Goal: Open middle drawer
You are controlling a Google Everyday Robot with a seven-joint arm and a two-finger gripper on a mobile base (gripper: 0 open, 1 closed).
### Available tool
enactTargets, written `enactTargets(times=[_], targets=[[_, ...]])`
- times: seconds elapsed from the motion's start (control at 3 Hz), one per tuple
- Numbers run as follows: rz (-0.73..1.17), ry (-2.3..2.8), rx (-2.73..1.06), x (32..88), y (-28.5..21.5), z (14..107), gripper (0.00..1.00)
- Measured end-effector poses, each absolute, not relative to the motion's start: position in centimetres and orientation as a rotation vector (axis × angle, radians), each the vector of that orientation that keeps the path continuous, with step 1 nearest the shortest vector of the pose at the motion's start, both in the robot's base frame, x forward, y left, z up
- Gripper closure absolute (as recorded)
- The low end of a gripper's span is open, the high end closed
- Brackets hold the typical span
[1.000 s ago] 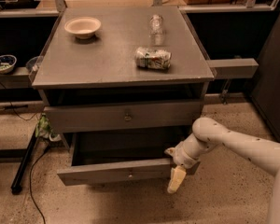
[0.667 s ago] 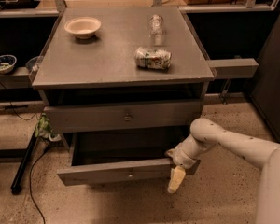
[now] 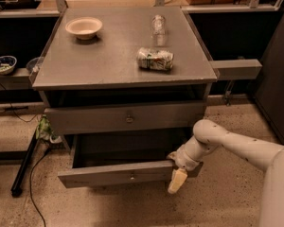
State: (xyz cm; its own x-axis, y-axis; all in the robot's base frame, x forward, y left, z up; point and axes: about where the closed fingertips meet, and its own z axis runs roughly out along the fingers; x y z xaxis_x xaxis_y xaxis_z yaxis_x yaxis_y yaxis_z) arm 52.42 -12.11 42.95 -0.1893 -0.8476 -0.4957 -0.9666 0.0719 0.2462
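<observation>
Camera view: nothing has shifted; the middle drawer (image 3: 109,175) stays pulled out, the gripper (image 3: 177,178) at its 3 o'clock end. The jaws are mostly open; I cannot tell whether they are moving. The opening looks essentially done.

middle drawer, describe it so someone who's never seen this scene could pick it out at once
Find the grey cabinet with a bowl on top. Below its upper drawer sits the middle drawer. Unlike that one, it is pulled far out, dark interior showing, with the end effector at its front's right end as seen.
</observation>
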Motion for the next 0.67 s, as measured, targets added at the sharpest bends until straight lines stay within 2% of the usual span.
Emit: enactTargets(times=[0.67], targets=[[0.783,2.125,-1.841,52.42,-12.10,42.94,0.64]])
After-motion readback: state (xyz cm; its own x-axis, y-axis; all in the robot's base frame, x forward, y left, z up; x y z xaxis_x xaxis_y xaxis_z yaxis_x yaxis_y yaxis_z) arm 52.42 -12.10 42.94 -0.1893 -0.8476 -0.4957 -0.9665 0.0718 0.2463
